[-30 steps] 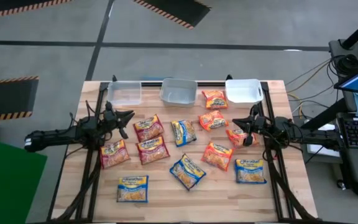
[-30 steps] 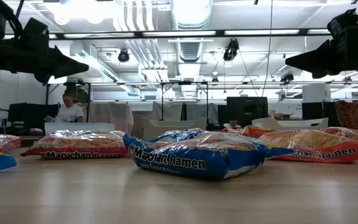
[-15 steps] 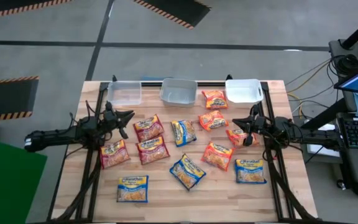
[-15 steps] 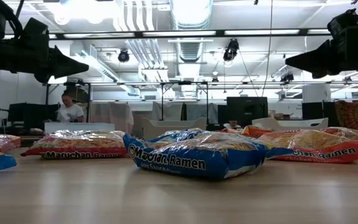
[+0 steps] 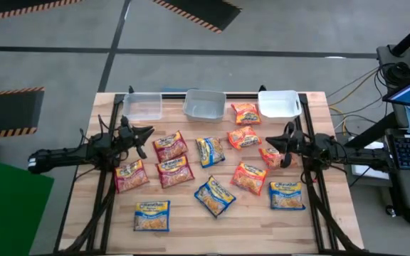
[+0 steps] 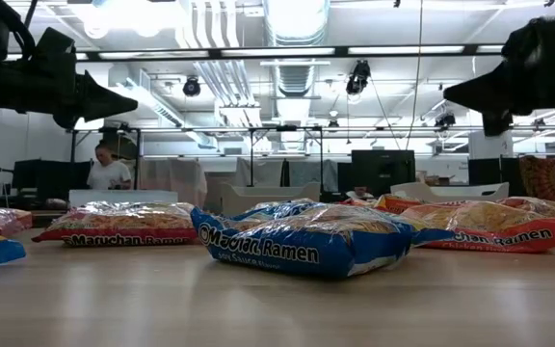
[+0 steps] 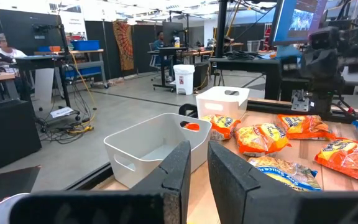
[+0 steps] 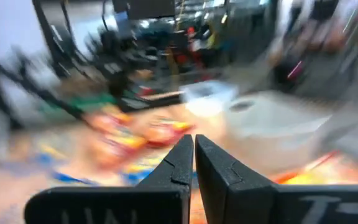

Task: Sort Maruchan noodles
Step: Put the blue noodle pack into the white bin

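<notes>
Looking at the Maruchan noodles [image 5: 208, 174], we see about a dozen packets spread flat over the middle of the table [image 5: 212, 235], none inside a bin. Two red packets [image 5: 170, 146] sit left of centre with a third [image 5: 131, 175] just beside them. Orange packets [image 5: 245, 137] cluster right of centre, one [image 5: 245, 112] lying between the middle bin [image 5: 205, 104] and the right bin [image 5: 279, 103]. Blue-and-yellow ones [image 5: 213, 195] lie nearer the front edge, one [image 5: 151, 215] at front left. A left bin [image 5: 142, 107] completes the row on the far edge. We see the left pincer [image 5: 146, 133] above the table beside the red packets, fingers nearly together, holding nothing. The right pincer [image 5: 282, 139] hangs over the orange packet [image 5: 270, 156] at the right, fingers closed, nothing gripped. A person [image 6: 109, 170] sits in the room behind.
</notes>
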Controlling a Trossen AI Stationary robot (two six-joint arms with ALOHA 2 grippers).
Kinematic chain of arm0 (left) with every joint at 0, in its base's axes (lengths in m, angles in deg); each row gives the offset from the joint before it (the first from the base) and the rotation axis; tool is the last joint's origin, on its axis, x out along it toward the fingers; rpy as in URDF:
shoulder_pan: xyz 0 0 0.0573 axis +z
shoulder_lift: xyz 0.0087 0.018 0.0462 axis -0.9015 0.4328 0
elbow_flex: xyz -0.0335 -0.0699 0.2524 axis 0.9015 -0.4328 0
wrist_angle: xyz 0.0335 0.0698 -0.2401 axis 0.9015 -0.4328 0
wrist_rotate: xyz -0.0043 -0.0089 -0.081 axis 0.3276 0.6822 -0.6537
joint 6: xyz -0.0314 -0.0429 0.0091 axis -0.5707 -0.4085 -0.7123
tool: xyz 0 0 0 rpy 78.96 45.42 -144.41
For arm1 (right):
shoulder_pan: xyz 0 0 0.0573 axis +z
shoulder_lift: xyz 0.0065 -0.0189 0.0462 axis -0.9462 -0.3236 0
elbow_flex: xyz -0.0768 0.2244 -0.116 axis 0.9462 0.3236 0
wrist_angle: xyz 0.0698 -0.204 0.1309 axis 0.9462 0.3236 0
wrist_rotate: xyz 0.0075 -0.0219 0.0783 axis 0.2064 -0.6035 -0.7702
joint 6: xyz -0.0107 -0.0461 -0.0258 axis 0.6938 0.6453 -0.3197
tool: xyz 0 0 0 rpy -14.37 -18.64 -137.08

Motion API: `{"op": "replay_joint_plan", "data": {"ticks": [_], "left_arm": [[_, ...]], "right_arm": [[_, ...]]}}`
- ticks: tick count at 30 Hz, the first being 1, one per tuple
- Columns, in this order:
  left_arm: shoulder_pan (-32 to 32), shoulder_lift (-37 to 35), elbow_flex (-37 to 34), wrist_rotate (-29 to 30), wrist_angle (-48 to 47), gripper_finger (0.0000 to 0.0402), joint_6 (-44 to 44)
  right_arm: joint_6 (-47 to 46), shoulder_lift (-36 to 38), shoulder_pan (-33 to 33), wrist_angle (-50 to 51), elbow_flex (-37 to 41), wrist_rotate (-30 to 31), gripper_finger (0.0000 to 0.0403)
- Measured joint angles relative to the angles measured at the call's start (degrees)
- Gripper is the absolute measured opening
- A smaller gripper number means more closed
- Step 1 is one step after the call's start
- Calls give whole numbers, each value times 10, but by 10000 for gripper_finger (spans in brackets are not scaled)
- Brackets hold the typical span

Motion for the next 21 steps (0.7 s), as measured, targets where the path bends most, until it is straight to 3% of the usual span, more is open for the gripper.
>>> {"op": "replay_joint_plan", "data": {"ticks": [2, 4, 7, 11, 15, 21], "left_arm": [[0, 0, 0, 0, 0, 39, 0], [0, 0, 0, -6, 7, 39, -46], [-1, 1, 0, -27, 53, 39, -280], [0, 3, 0, 11, 118, 39, -425], [0, 3, 0, 11, 140, 39, -461], [0, 5, 0, 13, 139, 39, -442]], "right_arm": [[-122, 0, 0, -11, 0, -2, 9], [-160, 0, 0, -6, 0, -20, 9], [-195, 0, 1, -20, 0, -91, 9], [-225, -1, 19, -82, 0, -127, 9], [-225, -1, 46, -145, 0, -105, 9], [-214, -42, 76, -223, 0, -48, 9]]}}
